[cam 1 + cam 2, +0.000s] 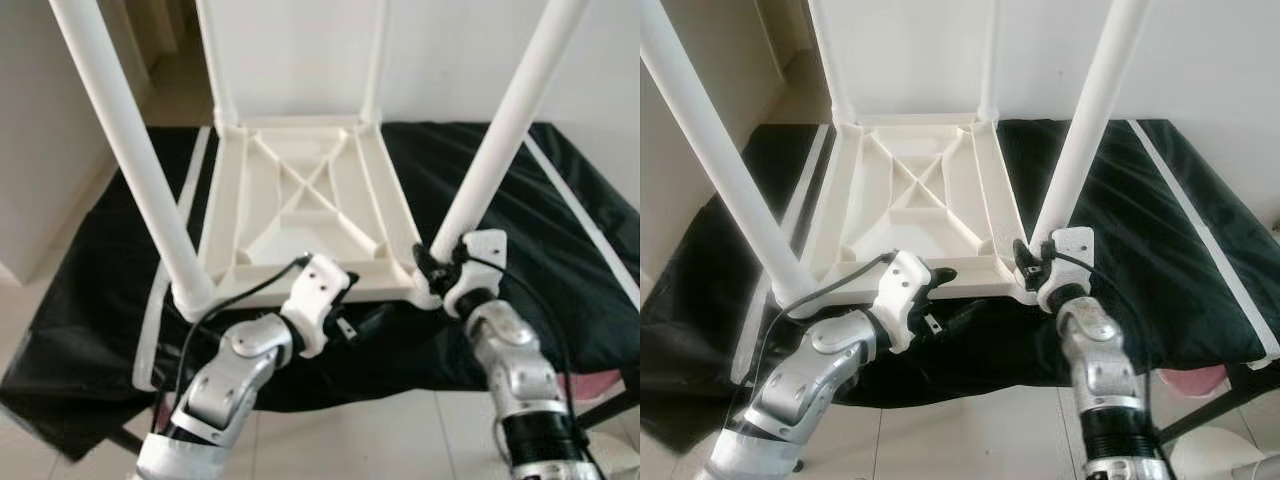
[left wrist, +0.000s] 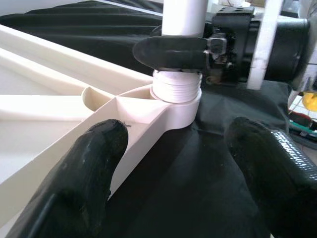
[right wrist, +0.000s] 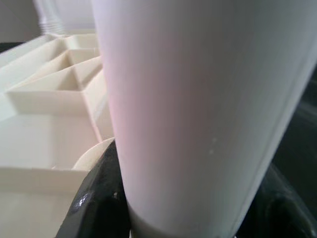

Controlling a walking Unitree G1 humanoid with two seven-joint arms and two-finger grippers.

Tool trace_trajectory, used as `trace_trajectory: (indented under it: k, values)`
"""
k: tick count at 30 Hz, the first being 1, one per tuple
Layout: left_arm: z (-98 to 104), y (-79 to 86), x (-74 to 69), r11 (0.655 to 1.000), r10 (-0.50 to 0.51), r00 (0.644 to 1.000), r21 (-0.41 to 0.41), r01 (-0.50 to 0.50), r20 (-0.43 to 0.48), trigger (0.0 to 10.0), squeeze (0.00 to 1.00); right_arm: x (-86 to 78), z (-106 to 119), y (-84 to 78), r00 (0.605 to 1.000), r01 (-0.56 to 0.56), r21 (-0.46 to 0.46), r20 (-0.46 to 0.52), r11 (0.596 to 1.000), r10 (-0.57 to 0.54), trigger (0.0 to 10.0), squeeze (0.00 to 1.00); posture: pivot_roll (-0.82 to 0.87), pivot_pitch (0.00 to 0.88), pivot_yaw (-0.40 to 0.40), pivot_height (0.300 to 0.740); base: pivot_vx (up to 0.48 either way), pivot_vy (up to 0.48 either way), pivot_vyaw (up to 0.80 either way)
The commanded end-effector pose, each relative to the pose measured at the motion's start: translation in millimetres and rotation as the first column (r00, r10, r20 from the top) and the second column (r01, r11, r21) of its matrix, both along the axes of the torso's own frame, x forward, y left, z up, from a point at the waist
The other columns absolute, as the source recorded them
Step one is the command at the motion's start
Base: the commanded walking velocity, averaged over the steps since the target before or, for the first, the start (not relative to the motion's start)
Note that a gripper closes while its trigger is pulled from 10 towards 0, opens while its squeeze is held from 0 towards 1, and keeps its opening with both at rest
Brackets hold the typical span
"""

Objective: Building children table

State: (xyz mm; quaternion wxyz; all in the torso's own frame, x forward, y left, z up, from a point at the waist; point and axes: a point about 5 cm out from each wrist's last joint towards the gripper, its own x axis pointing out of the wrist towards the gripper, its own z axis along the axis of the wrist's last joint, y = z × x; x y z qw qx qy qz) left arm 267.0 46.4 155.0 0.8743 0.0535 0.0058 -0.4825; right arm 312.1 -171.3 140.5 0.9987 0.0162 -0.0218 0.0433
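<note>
White plastic throughout, with no brand, label or writing legible anywhere. Children's table point(image 1: 300, 200) lay upside down on a worktop point(image 1: 560, 230) draped in black cloth point(image 1: 90, 300), ribbed underside up, four legs pointing upward. Stood near the worktop's front edge, with cloth showing bare along both sides and pale floor tiles point(image 1: 380, 440) below.

At near left, left leg point(image 1: 130, 150) rose from its corner socket. Just right of it, left gripper point(image 1: 345, 320) hovered at the front rim of the table, jaws parted wide and holding nothing; one fingertip point(image 2: 89, 163) close to the rim, the other over cloth, aimed toward the near right corner socket.

At near right, right gripper point(image 1: 430, 272) clamped on right leg point(image 1: 505, 130) just above its threaded base, jaws closed around the tube; fingers point(image 2: 171, 52) wrapped across it, tube pressed close in the right wrist view point(image 3: 198, 114).
</note>
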Motion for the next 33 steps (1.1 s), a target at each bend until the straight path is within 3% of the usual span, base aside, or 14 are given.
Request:
trace_trajectory:
  k: [1,4,13,26,27,33]
  values:
    - [-0.6,0.0,-1.3,1.000,-0.022,1.000,0.009,0.022,0.008,10.0,0.00,-3.4,-16.6,-6.2,0.991,0.112,0.026,-0.084,0.993,-0.109,10.0,0.00,-0.04,0.064,-0.008,0.740,0.000,0.000,0.00]
    - [0.0,1.4,-0.7,1.000,-0.022,1.000,0.006,0.022,0.006,10.0,0.00,-4.2,-16.2,2.6,0.979,0.193,0.069,-0.085,0.979,-0.187,10.0,0.00,-0.05,0.063,-0.004,0.740,0.000,0.000,0.00]
    - [0.7,1.9,0.2,1.000,-0.023,1.000,0.005,0.023,0.010,10.0,0.00,-7.7,-15.2,24.3,0.967,0.241,0.101,-0.115,0.965,-0.229,10.0,0.00,-0.05,0.059,0.001,0.740,0.000,0.000,0.00]
    - [2.0,1.1,1.4,1.000,-0.026,1.000,0.003,0.026,0.014,10.0,0.00,-6.4,-12.5,21.4,0.968,0.239,0.074,-0.104,0.968,-0.231,10.0,0.00,-0.05,0.057,0.002,0.740,0.000,0.000,0.00]
    - [1.9,1.0,1.4,1.000,-0.026,1.000,0.003,0.026,0.014,10.0,0.00,-6.5,-11.9,21.6,0.968,0.238,0.071,-0.101,0.969,-0.230,10.0,1.00,-0.05,0.057,0.002,0.740,0.000,0.000,0.00]
    - [1.9,0.6,0.9,1.000,-0.026,1.000,0.002,0.026,0.014,10.0,0.00,-6.6,-5.3,21.0,0.980,0.196,0.081,-0.055,0.977,-0.192,10.0,1.00,-0.04,0.060,0.000,0.740,0.000,0.000,0.00]
